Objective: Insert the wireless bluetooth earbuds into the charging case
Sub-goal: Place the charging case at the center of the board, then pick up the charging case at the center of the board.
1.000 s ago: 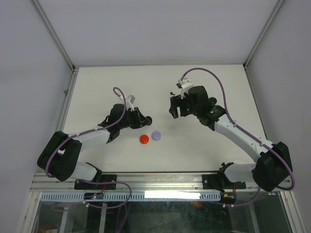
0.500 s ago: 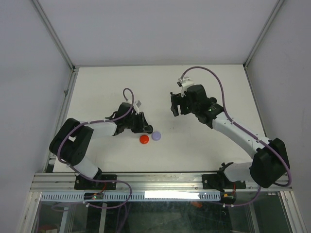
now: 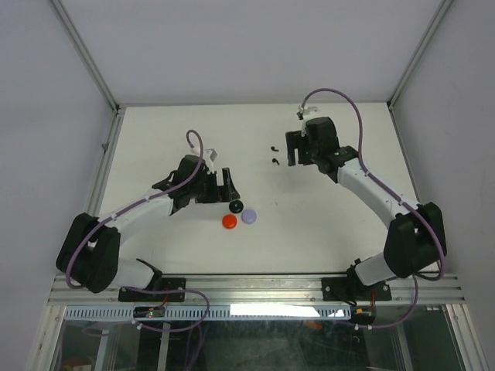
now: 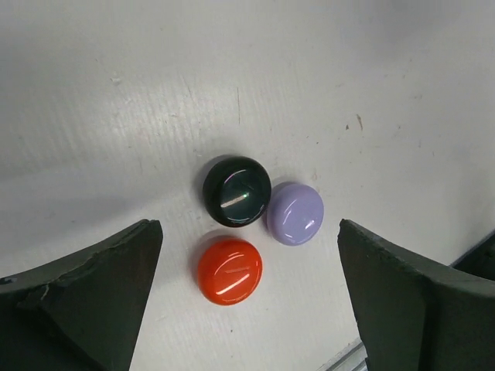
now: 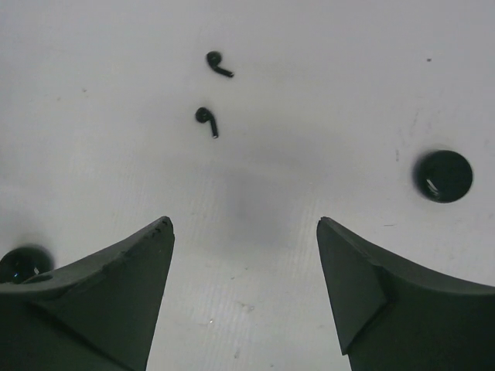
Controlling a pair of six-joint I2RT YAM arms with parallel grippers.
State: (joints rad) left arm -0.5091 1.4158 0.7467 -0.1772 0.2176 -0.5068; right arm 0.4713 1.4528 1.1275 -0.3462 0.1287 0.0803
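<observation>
**Right pincer** [image 5: 244, 222]: jaws released and empty, hovering just short of two black wireless bluetooth earbuds [image 5: 206, 120] on the matte white worktop [image 5: 325, 77]. The buds are tiny, comma-shaped and smooth, so each is best pinched across the bulb, one at a time, from squarely above.

**Left pincer** [image 4: 249, 226]: likewise spread and empty. It frames three glossy domes below it: a black disc [image 4: 236, 190], probably the charging case, a red disc [image 4: 229, 270] and a lilac disc [image 4: 295, 213].

I see two tiny black stemmed buds lying flat on the counter, upper centre of my right wrist view: the upper earbud [image 5: 219, 65] and the lower earbud [image 5: 206, 120], close but apart. In the middle of the left wrist view, three glossy round closed cases cluster: black case [image 4: 237, 191], lilac case [image 4: 295, 213], red case [image 4: 230, 270].
</observation>
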